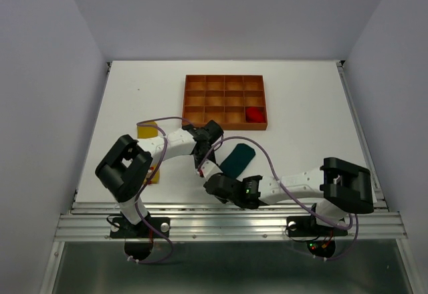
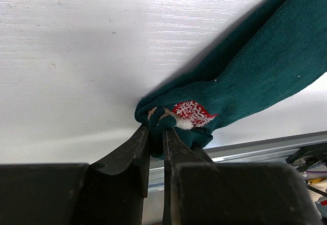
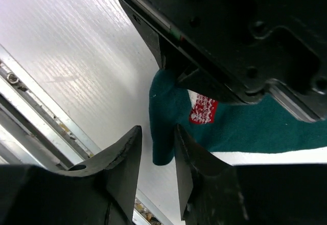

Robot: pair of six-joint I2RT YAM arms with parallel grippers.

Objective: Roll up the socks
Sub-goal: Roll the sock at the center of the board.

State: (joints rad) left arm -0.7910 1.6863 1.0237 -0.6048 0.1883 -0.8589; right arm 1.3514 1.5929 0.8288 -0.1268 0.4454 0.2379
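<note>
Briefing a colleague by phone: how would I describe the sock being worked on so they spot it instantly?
Find the orange-brown tray at the table's far middle; just in front of it lies a dark teal sock, one end pinched by the left fingers. It is teal, unlike the red sock inside the tray and the yellow sock at left.

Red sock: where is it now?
In the top view, the red sock lies in the near right corner compartment of the orange-brown tray, beyond the teal sock.

The dark teal-green sock (image 2: 265, 71) carries a red-and-white speckled patch (image 2: 190, 112). The red sock (image 1: 254, 114) sits in an orange-brown tray (image 1: 194, 100). The yellow sock (image 1: 146, 131) lies on a white desk (image 1: 301, 93).
</note>
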